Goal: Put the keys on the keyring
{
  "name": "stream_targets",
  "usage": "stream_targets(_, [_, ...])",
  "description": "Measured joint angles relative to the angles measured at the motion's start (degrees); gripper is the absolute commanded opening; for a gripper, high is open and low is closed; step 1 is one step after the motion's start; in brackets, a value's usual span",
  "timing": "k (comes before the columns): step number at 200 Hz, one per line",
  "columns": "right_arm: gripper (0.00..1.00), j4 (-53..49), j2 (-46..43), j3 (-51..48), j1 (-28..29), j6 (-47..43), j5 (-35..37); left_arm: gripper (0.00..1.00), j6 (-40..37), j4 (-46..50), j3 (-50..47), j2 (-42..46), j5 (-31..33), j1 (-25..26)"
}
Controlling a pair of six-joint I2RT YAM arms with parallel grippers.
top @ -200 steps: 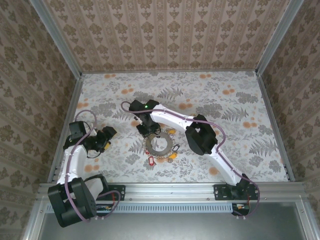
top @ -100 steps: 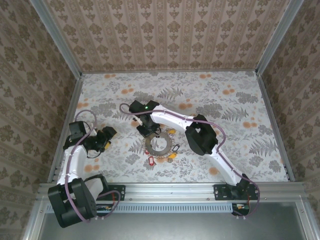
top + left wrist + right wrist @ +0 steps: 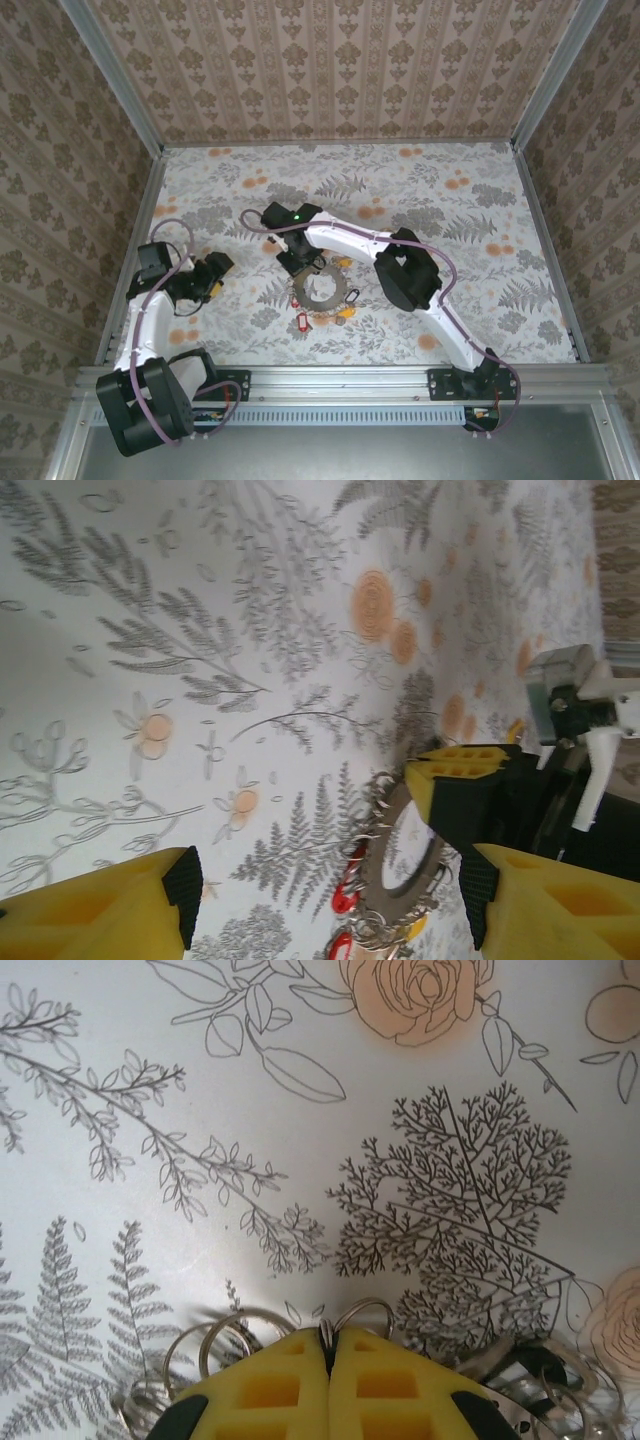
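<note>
Keyring: one (image 3: 333,292), flat, mid-worktop (image 3: 470,250).
Keys: several (image 3: 377,802) round its rim, count unclear; two red tags (image 3: 345,892).
Left tool (image 3: 328,882): wide, empty, well apart.
Right tool (image 3: 328,1348): closed at keyring's far edge, wire loops (image 3: 215,1345) at its tips.

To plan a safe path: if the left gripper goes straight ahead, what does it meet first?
Likely the keyring with its keys, lying on the table ahead of the left gripper; depth is unclear.
</note>
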State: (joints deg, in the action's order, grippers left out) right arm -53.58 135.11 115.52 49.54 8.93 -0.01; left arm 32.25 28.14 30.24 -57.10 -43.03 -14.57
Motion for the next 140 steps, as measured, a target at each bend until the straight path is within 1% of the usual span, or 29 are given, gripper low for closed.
stream_targets(16, [0.00,2.97,-3.41,-4.63,-0.11,-1.07,-0.90,0.70,-0.66,-1.09,0.61,0.98,-2.58,0.85])
stream_targets(32, [0.00,7.48,-9.07,-11.43,-0.33,-2.82,-2.56,0.63,-1.31,-2.49,2.54,2.40,-5.20,3.48])
stream_targets(41, [0.00,10.69,-12.92,-15.85,-0.46,-3.96,-3.85,0.62,-1.70,-3.76,3.63,3.13,-6.69,5.16])
stream_targets(48, [0.00,13.81,-16.37,-19.71,-0.61,-4.76,-4.94,0.62,-2.05,-4.92,4.52,3.72,-8.15,6.84])
stream_targets(64, [0.00,21.31,-25.42,-29.11,-1.11,-6.56,-8.04,0.67,-4.31,-6.10,7.28,4.31,-11.93,11.02])
stream_targets(78, [0.00,27.98,-32.65,-36.20,-2.03,-7.74,-11.39,0.70,-9.35,-4.76,11.04,4.81,-13.90,14.73])
stream_targets(90, [0.00,34.51,-38.42,-42.12,-3.26,-8.92,-15.23,0.69,-14.05,-3.78,13.97,6.03,-15.26,16.72])
stream_targets(107, [0.00,44.02,-45.11,-49.59,-4.83,-10.58,-20.50,0.64,-20.04,-2.27,17.33,7.50,-17.11,18.01])
stream_targets(119, [0.00,50.84,-48.15,-53.88,-5.60,-11.10,-23.47,0.57,-23.58,-0.63,19.61,7.45,-17.81,18.67])
stream_targets(126, [0.00,54.97,-49.57,-56.08,-5.84,-11.28,-25.27,0.56,-25.64,0.22,20.65,7.08,-18.25,19.10])
stream_targets(140, [0.00,62.69,-51.19,-59.45,-6.01,-11.32,-28.44,0.46,-30.80,3.04,22.32,6.32,-19.19,19.93])
